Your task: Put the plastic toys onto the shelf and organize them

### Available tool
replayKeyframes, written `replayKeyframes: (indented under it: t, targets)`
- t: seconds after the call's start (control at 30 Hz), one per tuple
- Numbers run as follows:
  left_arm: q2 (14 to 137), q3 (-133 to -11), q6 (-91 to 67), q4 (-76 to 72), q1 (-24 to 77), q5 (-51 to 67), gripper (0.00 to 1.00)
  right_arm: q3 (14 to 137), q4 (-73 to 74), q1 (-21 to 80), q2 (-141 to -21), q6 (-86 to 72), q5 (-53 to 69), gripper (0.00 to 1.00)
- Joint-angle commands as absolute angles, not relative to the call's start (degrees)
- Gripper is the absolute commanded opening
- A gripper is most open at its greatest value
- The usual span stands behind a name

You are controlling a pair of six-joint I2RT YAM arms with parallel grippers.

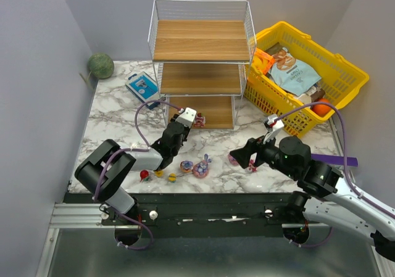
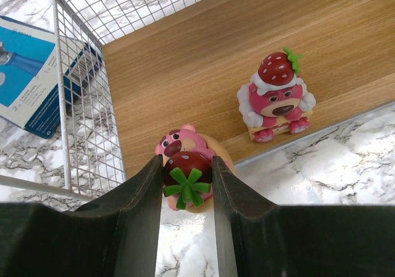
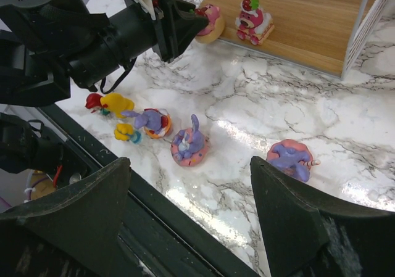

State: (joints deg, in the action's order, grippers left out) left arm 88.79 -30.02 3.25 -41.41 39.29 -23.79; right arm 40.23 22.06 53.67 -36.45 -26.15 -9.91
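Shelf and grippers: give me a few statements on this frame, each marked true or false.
1. The left gripper is shut on a bear toy. True.
2. The right gripper holds a toy. False: it is open and holds nothing.
3. A cake toy stands free on the bottom board of the shelf. True.
4. The basket sits left of the shelf. False: it sits to its right.

The shelf [image 1: 199, 55] is closed at its left by wire mesh [image 2: 86, 116] and left open in front. The bottom board [image 2: 203, 61] is taken near its front edge by a strawberry-topped toy [image 2: 278, 98] and a second toy [image 2: 185, 166] gripped by the left jaws; bare wood is left behind.
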Motion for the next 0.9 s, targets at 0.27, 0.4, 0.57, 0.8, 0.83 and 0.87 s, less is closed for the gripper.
replayKeyframes:
  t: [0.27,0.4,0.57,0.8,0.83,0.87]
  targets:
    - [94.5,-33.0,5.7,-48.1,39.6,-25.7,0.0,41.1,24.6,53.7,-34.4,-27.2,-12.5,0.86]
    - [95.4,-33.1,5.0,-49.6,39.7,-32.0,0.0,41.4,24.9,53.7,-34.3,-26.7,-11.9,0.85]
    - [98.8,-32.7,7.2,-55.7,41.4,-36.2,0.02,41.8,25.2,53.7,-34.4,-26.6,-11.8,0.86]
    - [102.1,-33.7,10.0,-59.5,43.2,-44.1,0.08,42.2,25.5,53.8,-35.0,-26.7,-11.9,0.86]
    - [102.4,-33.8,10.1,-60.4,43.2,-44.7,0.09,42.3,25.6,53.8,-35.0,-26.6,-11.9,0.86]
    - [102.6,-33.8,10.1,-60.6,43.3,-44.7,0.1,42.3,25.6,53.8,-35.0,-26.7,-12.0,0.86]
